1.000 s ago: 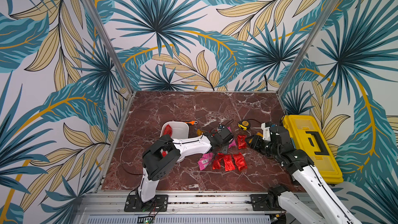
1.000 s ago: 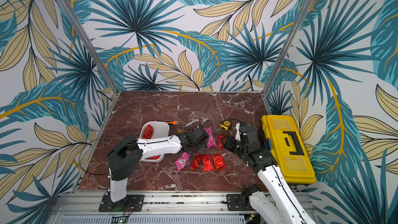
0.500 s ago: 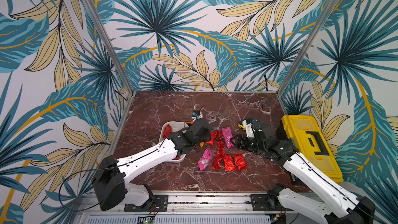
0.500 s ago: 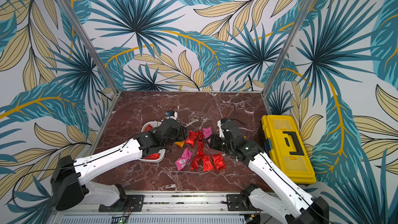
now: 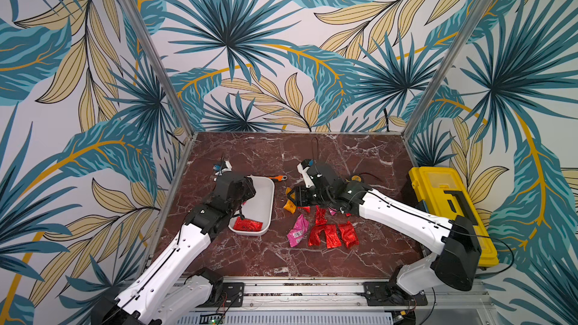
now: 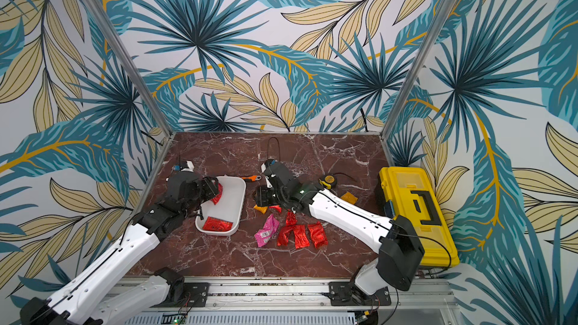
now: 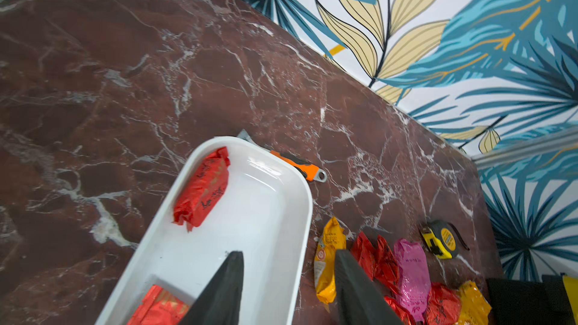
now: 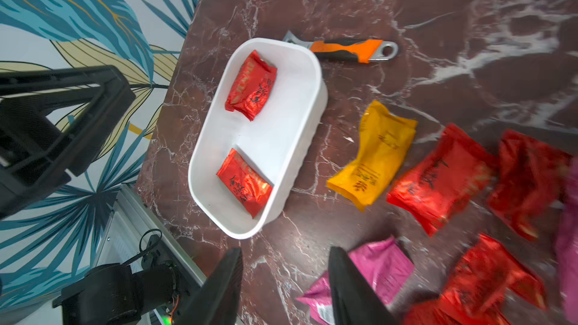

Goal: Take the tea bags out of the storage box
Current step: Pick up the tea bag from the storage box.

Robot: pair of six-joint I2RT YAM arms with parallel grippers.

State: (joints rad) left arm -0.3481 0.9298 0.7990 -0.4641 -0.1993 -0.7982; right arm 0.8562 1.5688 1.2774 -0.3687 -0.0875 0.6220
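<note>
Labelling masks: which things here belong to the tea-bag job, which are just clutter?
Job: storage box; two red tea bags inside it; tea bags lying on the table.
Clutter: wrench; tape measure; yellow toolbox.

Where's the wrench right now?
In a top view the wrench lies on the table just behind the far end of the box, its head at the rim.

Top views high, angled down; wrist views close, sharing storage box point(image 7: 269, 214).

Teal-and-gold palm-leaf wallpaper point(image 5: 228, 35) lines three walls around a red-brown marble tabletop point(image 5: 266, 264), evenly lit.
</note>
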